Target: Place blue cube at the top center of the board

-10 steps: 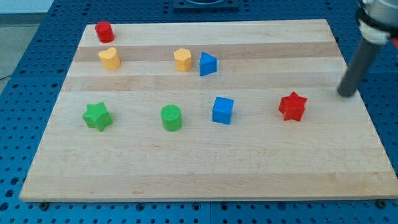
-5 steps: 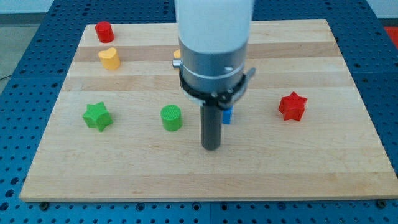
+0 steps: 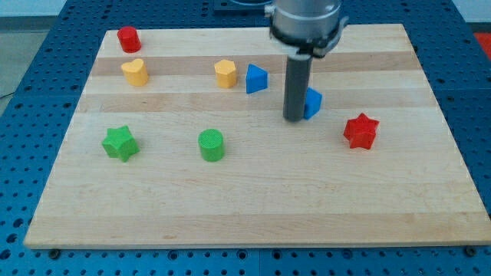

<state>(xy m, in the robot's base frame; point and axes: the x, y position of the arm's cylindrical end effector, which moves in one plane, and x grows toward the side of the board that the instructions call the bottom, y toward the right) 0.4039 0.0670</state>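
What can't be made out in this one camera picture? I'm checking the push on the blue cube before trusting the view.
- Blue cube: the dark rod hides its left part in the camera view, so its full shape and facing are unclear.
- My tip: it sits at the cube's left, but whether they touch cannot be told.
- Arm above the rod: cut off by the view's top.
- Wooden board: the lower right corner is cut off by the view's right edge.

A single camera looks down at a slant on the wooden board (image 3: 253, 199) from beyond its near long edge, facing toward the far edge at the view's top. It stands back enough to take in almost the whole board and a margin of blue perforated table (image 3: 31, 115). The arm enters from the view's top.
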